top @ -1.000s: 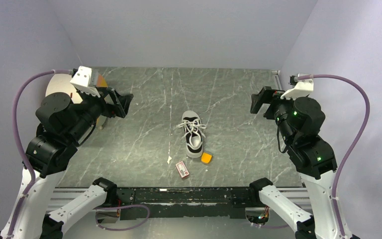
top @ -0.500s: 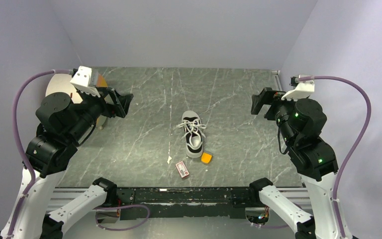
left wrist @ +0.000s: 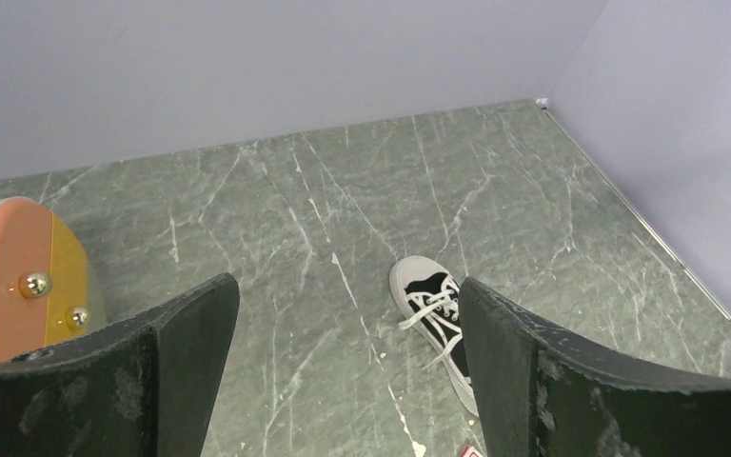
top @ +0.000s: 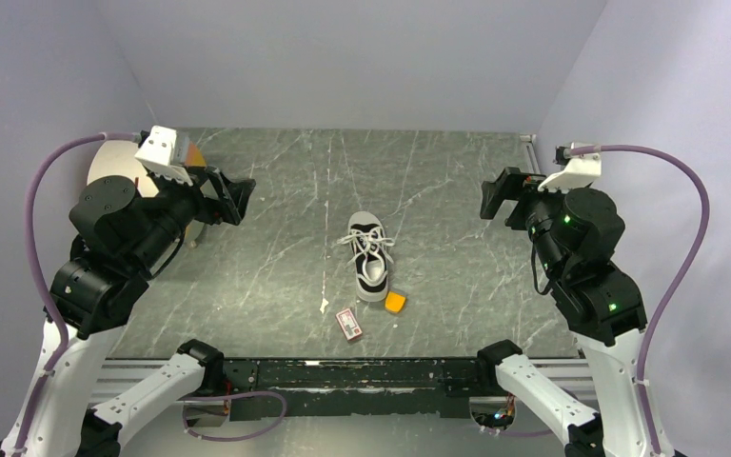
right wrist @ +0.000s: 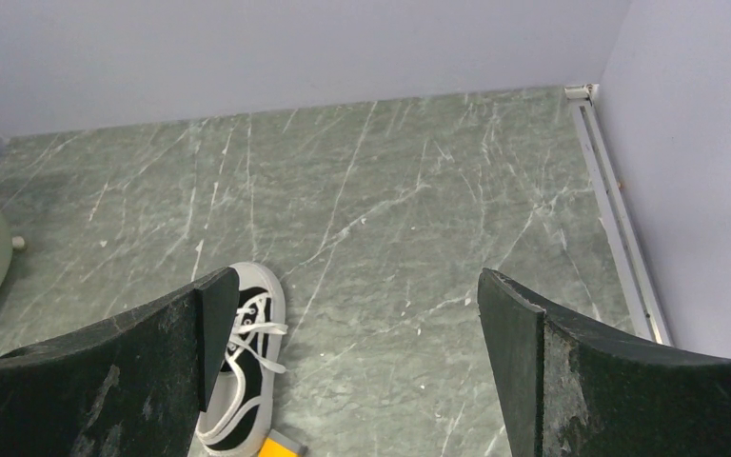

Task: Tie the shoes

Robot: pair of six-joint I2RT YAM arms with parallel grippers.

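Left tool (top: 236, 198) and right tool (top: 493, 196) both gape wide, well apart from the sneaker (top: 370, 255) lying between them.

Black-and-white sneaker (top: 370, 259), orange block (top: 395, 302), red-and-white card (top: 349, 323), grey-green white-veined table (top: 276, 238).

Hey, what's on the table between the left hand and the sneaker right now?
Nothing: only bare marbled tabletop runs from the left hand to the sneaker. The top external view shows it, and the left wrist view agrees.
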